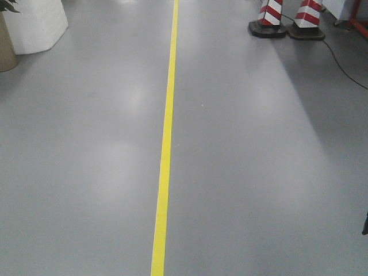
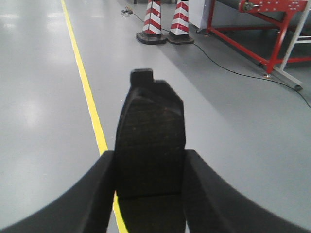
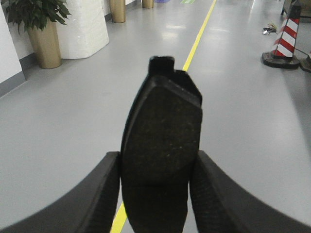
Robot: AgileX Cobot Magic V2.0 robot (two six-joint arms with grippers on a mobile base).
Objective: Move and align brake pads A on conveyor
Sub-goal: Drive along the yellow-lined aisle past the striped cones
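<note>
Each gripper clamps one brake pad, held up over the floor well away from the conveyor.

The left pad (image 2: 150, 131) stands on edge between the left gripper's (image 2: 149, 160) two fingers, which press its flat faces; its small end tab points forward, away from the wrist. The right pad (image 3: 163, 131) sits the same way in the right gripper (image 3: 158, 160), jaws closed just to the pad's thickness, tab forward. Both wrists are held low and roughly level, aimed ahead across the grey floor (image 1: 259, 172). The yellow line (image 2: 87, 92) runs beside the left pad and under the right one. The conveyor (image 2: 272, 6), with its red frame, stands far off to the left gripper's upper right, past two striped cones (image 2: 165, 22).
</note>
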